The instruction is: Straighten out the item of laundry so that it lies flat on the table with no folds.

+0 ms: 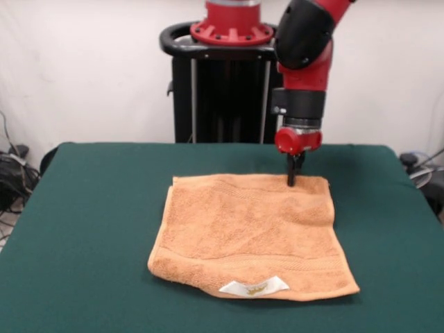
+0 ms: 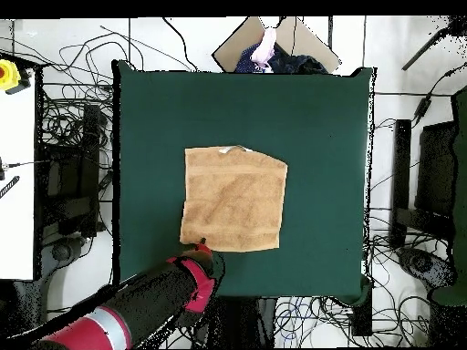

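Towel (image 1: 253,236) flat on table (image 1: 83,222) – white label (image 1: 254,286) unreadable – gripper (image 1: 294,179) at its corner, grip unclear

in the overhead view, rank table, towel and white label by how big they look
1. table, by far the largest
2. towel, covering a small middle part of it
3. white label, a sliver at the towel's top edge

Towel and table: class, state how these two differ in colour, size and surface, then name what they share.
The towel is orange-tan; the table is dark green. The towel is small and roughly square; the table is far wider, showing on every side of it. The towel carries a white label and woven bands; the table's cloth is plain. Both lie flat.
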